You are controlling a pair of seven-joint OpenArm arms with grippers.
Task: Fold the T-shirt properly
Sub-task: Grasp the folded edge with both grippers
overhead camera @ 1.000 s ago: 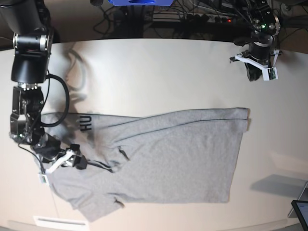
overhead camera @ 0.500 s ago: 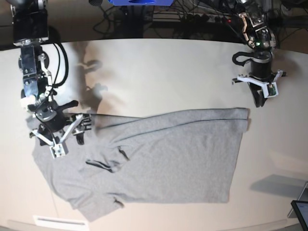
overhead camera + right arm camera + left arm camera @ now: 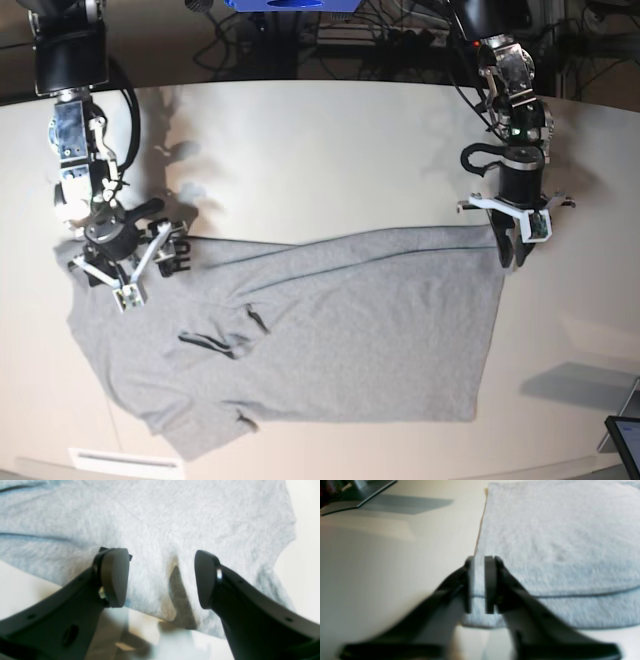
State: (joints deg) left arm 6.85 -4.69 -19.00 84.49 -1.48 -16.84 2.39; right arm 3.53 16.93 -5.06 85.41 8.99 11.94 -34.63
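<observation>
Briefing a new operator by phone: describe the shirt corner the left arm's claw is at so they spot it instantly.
On the pale table lies the grey T-shirt. Follow its far, hemmed edge to the base view's right end: that corner sits under the left claw, the only corner with a claw nearly shut over it.

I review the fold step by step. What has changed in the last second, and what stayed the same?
The left tool came down to the T-shirt hem corner, nearly shut. The right tool moved to the upper edge and stayed open; the lettered flap now lies flat. The shirt body stayed put.
</observation>
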